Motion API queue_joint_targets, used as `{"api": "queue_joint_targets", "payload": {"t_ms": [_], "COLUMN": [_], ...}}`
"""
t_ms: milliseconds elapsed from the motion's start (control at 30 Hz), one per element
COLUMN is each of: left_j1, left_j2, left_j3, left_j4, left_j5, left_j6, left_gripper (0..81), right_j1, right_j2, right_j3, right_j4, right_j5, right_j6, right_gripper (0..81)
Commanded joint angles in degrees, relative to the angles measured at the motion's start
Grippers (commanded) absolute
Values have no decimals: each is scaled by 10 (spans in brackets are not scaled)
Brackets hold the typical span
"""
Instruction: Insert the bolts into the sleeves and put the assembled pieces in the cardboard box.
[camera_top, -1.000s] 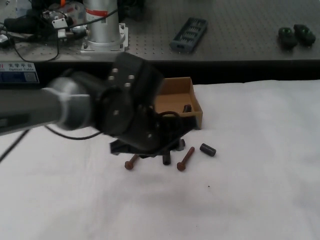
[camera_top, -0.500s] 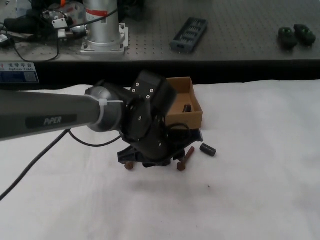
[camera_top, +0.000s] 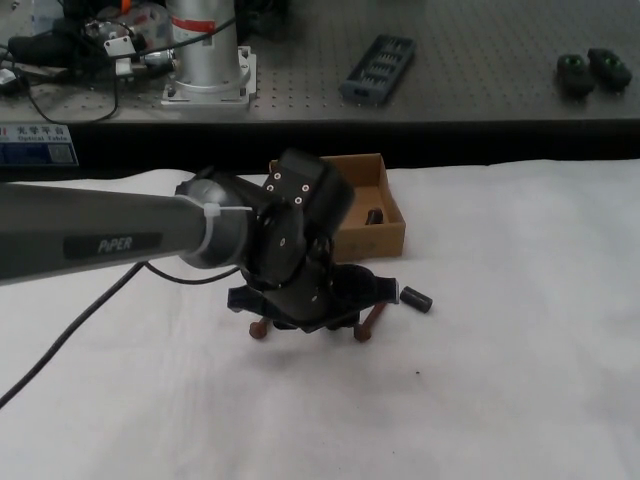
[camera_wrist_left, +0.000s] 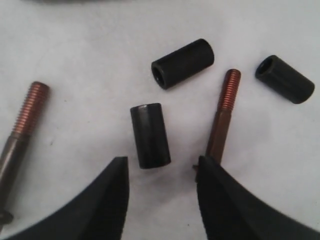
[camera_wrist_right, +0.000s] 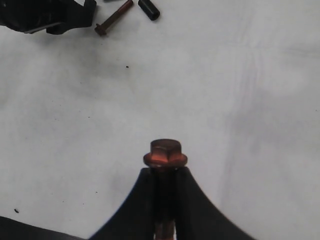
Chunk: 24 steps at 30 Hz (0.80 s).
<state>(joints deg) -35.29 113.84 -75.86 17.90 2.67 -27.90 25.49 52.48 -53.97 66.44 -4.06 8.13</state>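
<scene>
I see the left gripper (camera_wrist_left: 161, 172) hanging low over the white cloth (camera_top: 520, 380). Its two fingers (camera_wrist_left: 112, 200) are spread wide and hold nothing.

One black sleeve, the near sleeve (camera_wrist_left: 150, 135), lies on the cloth with its end right in the gap between the fingertips. I can't see either finger touching it. A second sleeve (camera_wrist_left: 182, 64) lies a little past it, farther out from the fingertips. A third sleeve (camera_wrist_left: 285, 79) lies off to one side, well clear of the fingers.

A copper-coloured bolt, the near bolt (camera_wrist_left: 222, 120), lies just beside one fingertip. One end goes under that finger, and the end with the grooves points away from the gripper. The far bolt (camera_wrist_left: 22, 125) lies outside the other finger, and its grooved end points away too.

The cardboard box (camera_top: 390, 235) stands on the cloth just behind the left gripper, close to the arm's wrist. A small dark piece (camera_top: 375, 215) lies inside it.

The right gripper (camera_wrist_right: 165, 172) is squeezed tight on the held bolt (camera_wrist_right: 165, 152). The bolt's six-sided head sticks out just past the fingertips, over bare cloth. The left gripper and the loose parts are far out in front of it.
</scene>
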Motion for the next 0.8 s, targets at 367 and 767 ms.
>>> {"api": "queue_joint_targets", "payload": {"t_ms": [367, 767], "left_j1": [-1, -1], "left_j2": [22, 22], "left_j3": [-10, -10], "left_j4": [-47, -43], "left_j5": [-9, -53], "left_j6": [26, 55], "left_gripper": [330, 305], "right_j1": [-1, -1], "right_j2": [0, 1], "right_j3": [-1, -1], "right_j4": [-8, -8], "right_j5": [-3, -3], "right_j6": [-5, -19], "right_gripper": [28, 28]}}
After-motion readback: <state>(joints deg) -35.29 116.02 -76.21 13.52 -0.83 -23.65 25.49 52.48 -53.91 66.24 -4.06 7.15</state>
